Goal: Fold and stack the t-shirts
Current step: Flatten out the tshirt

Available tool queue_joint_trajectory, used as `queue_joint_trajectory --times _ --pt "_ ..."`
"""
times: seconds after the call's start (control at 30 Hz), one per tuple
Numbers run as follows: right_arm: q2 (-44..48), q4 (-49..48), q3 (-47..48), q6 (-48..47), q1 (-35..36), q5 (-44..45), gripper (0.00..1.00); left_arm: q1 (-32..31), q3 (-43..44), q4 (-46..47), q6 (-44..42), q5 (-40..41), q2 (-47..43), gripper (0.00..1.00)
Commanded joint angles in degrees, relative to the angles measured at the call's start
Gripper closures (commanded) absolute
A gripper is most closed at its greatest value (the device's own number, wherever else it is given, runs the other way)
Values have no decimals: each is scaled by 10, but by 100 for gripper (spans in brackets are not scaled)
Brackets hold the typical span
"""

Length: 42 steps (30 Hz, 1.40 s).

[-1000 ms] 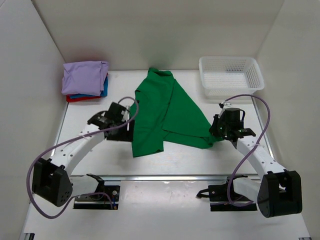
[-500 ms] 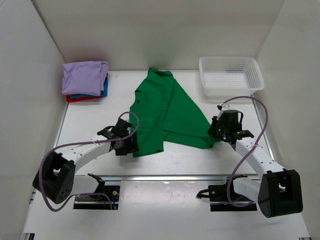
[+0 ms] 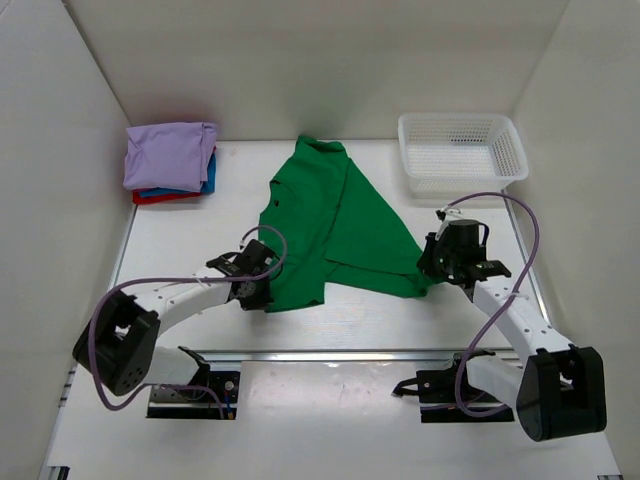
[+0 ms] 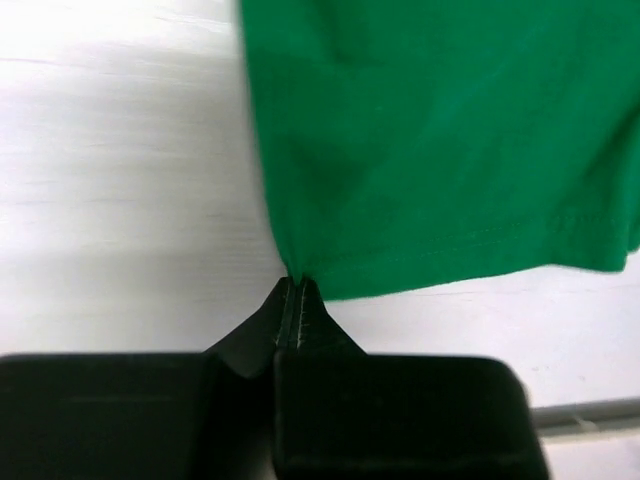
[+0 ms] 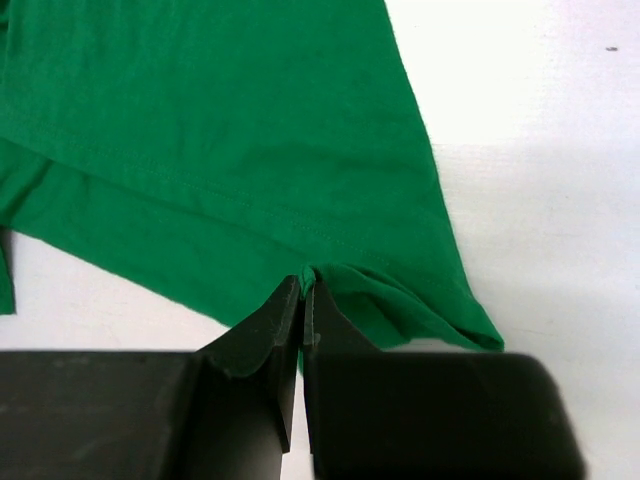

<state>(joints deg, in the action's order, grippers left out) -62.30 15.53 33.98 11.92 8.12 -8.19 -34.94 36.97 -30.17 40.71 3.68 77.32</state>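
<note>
Spread part-folded on the bench [image 3: 170, 250], midway between the arms: bright green t-shirt [image 3: 335, 225], collar toward the far wall, hem toward the arm bases, long axis running near to far.

Clenched on the near-left hem corner, cloth pinched between flat-closed fingers: left hand [image 3: 262, 292]. Clenched likewise on the near-right corner, over a small bunched fold: right hand [image 3: 430, 275].

From both hands, all cloth lying ahead and inward, toward the far wall. Neither arm nearer; one corner each.

Probably next: both corners carried together along that axis, hem toward collar.

Well apart at far left: lavender t-shirt [image 3: 170, 153] stacked on blue t-shirt [image 3: 209, 176] and red t-shirt [image 3: 150, 197]. At far right, white mesh basket [image 3: 462, 150].
</note>
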Motion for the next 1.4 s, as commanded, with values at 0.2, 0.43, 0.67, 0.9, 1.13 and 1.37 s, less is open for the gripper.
queue_joint_trajectory --times 0.2,0.43,0.67,0.9,1.13,1.37 --pt "112 120 186 -34 -7 -16 100 105 271 -188 -100 164 -251 100" --pt "181 138 299 -56 -44 -92 100 175 450 -127 -195 166 -332 100" --pt "193 162 363 -45 -126 -183 100 129 731 -143 -256 205 -236 100" --pt "163 171 427 -20 -102 -211 100 114 844 -145 -253 142 -168 100" --pt "45 134 415 0 -51 -176 100 144 819 -163 -286 124 -69 100" --pt "-113 54 479 -11 -16 -134 100 272 933 -180 -306 37 125 100"
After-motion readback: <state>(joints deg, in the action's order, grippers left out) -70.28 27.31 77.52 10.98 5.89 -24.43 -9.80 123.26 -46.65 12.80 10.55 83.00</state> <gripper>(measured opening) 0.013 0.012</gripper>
